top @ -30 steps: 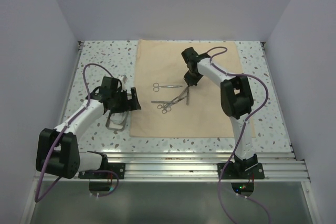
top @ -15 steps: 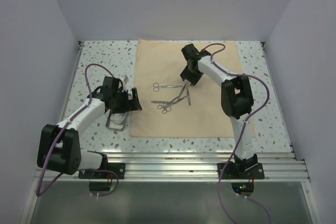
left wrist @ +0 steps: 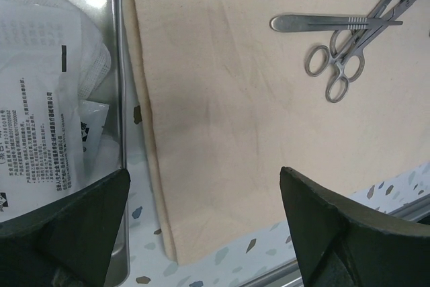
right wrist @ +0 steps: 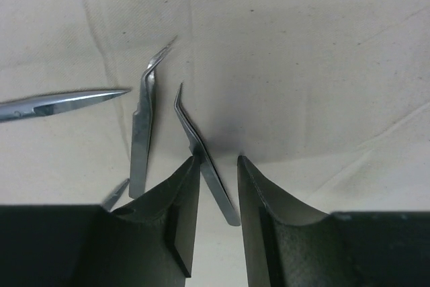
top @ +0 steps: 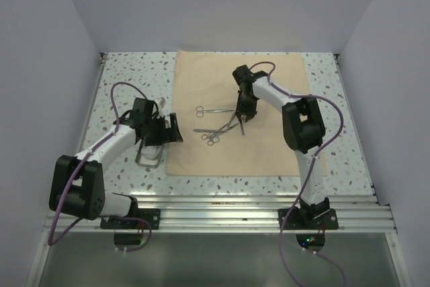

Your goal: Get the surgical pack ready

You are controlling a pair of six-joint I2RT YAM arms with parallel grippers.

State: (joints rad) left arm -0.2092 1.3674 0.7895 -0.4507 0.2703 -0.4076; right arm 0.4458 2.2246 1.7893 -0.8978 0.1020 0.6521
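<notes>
Tweezers (right wrist: 191, 129), bent-tipped, lie on beige cloth (right wrist: 302, 65), rear end between the narrowly parted, unclamped fingers of right gripper (right wrist: 216, 160); left gripper (left wrist: 205, 173) wide open, empty, above cloth's left edge

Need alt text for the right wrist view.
The right pincer hangs over beige cloth, its dark fingers slightly apart on either side of a bent-tipped steel strip. A second such strip and a pointed instrument tip lie left of it.

Rows of small black print and a short black bar stand on the white gauze packet (left wrist: 47, 119) in the steel tray (left wrist: 123, 99); too blurred to read.
</notes>
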